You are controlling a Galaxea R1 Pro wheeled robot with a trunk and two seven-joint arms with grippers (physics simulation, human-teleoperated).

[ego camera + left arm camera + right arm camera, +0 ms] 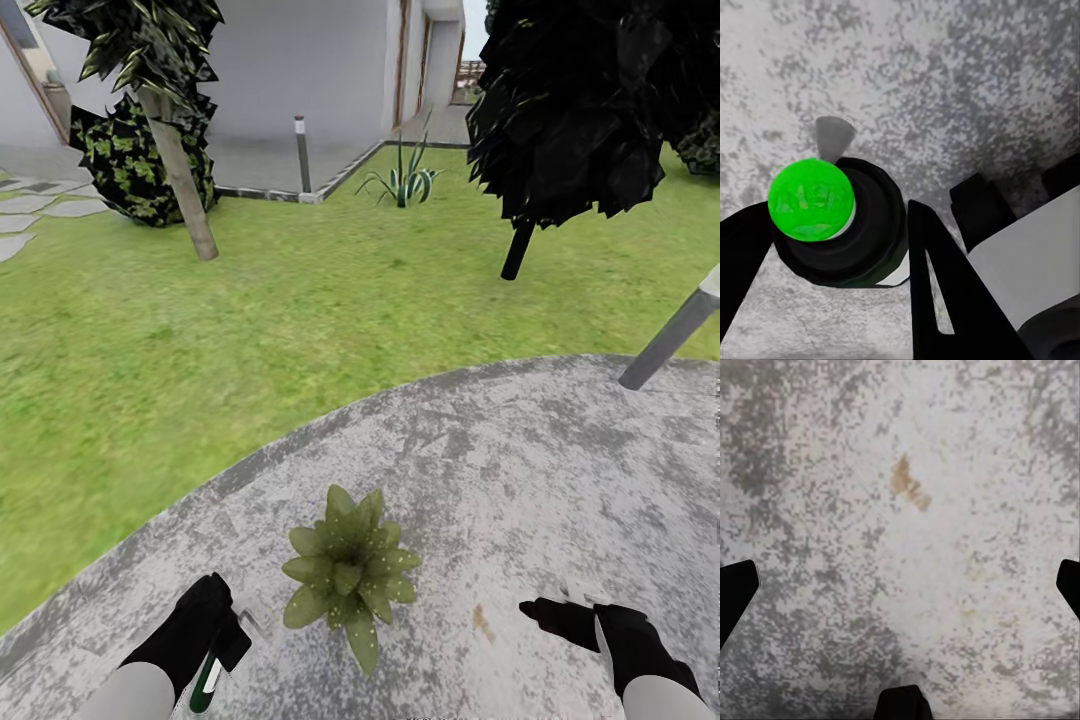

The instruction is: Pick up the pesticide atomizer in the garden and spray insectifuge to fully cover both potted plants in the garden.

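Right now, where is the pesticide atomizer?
The left gripper holds the pesticide atomizer at the head view's bottom left, beside the potted plant on the patio.

round grey paved patio (560, 470), mottled stone, curved edge meeting the lawn (200, 340); one potted plant (350, 575) sits directly on it near the close edge, small brown stain (483, 622) just beside it, slanted grey pole (668, 340) landing on the paving at far right.

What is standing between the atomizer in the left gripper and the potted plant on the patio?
Nothing visible. The atomizer, held in the left gripper, is just beside the potted plant, with bare patio between them.
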